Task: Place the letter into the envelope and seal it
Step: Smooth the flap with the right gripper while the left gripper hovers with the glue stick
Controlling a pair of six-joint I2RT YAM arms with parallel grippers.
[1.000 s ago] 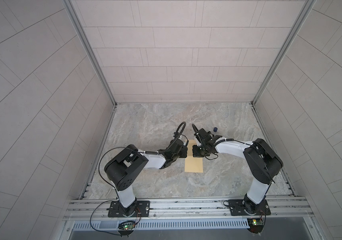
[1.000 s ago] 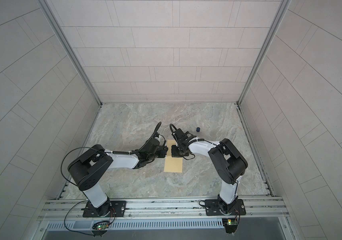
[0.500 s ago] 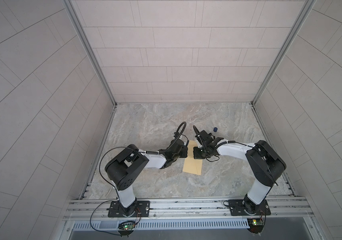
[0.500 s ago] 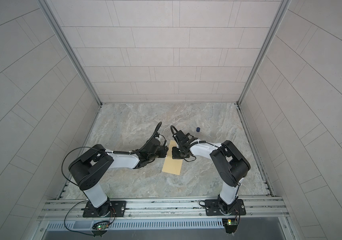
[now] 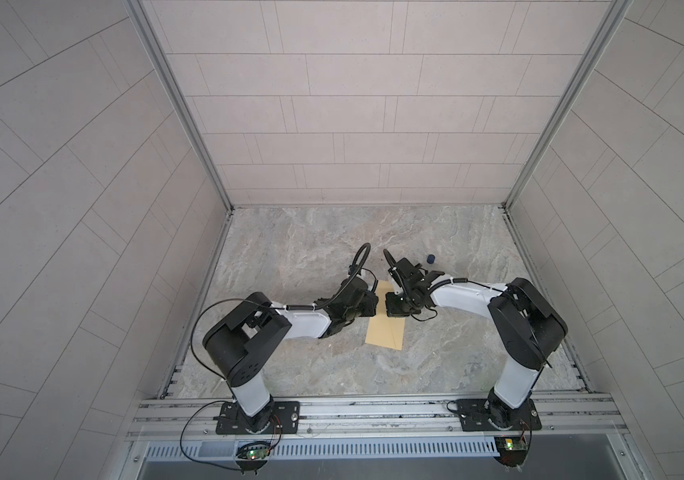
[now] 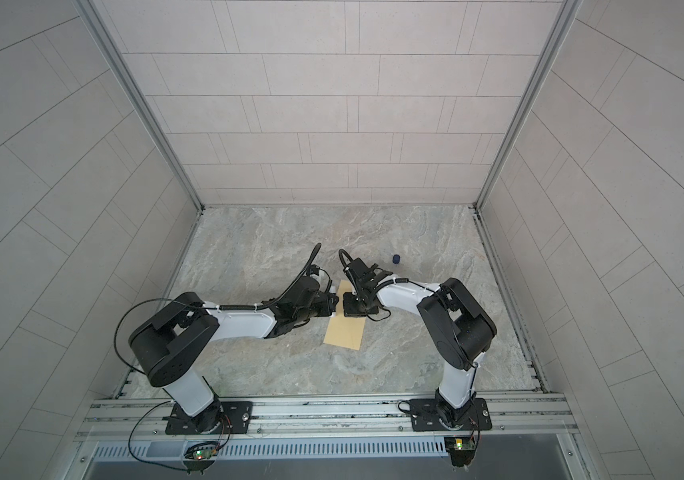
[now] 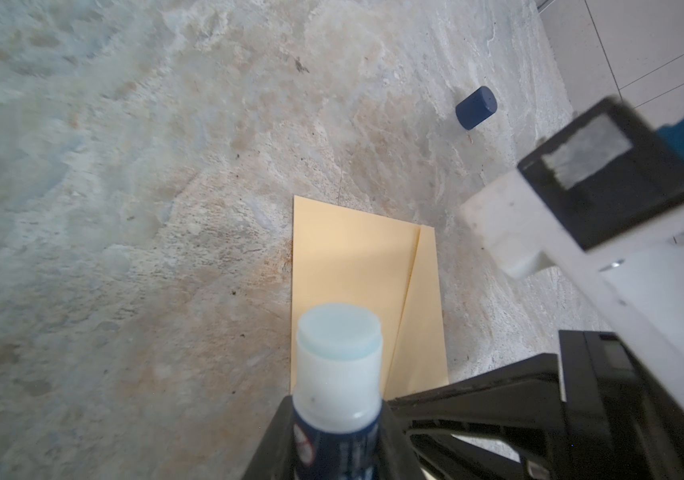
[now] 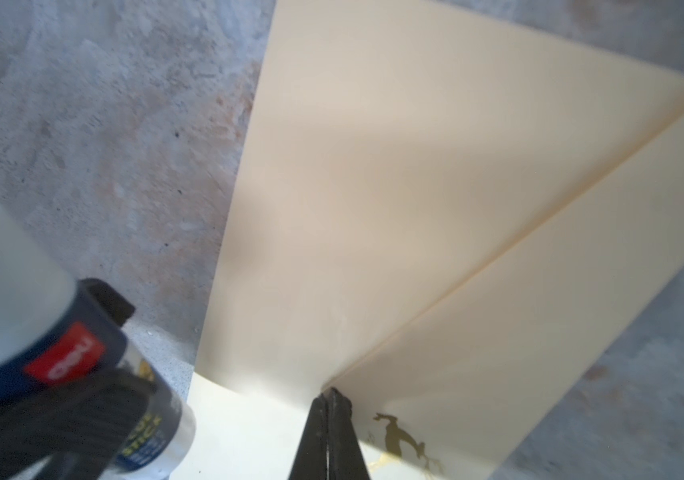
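The yellow-tan envelope (image 5: 386, 330) (image 6: 344, 330) lies flat on the marble table between both arms, slightly askew. My right gripper (image 8: 329, 392) (image 5: 396, 309) is shut, and its tips press down near the envelope's (image 8: 394, 208) middle, where its seam meets the mouth. There a pale cream strip of the letter (image 8: 257, 436) shows, with a dark corner flourish beside the tips; the rest of it is hidden. My left gripper (image 7: 338, 411) (image 5: 367, 303) is shut on an uncapped glue stick (image 7: 338, 345) (image 8: 12, 291). The stick's pale tip hovers over the envelope's (image 7: 352, 257) left edge.
A small dark blue cap (image 5: 430, 259) (image 6: 396, 259) (image 7: 476, 107) stands upright on the table behind the right arm. Tiled walls enclose the table on three sides. The right arm's wrist (image 7: 606, 178) is close beside the glue stick.
The envelope has slid a little toward the front and its near end has swung slightly left. The right gripper has moved with it. The left gripper has stayed in place.
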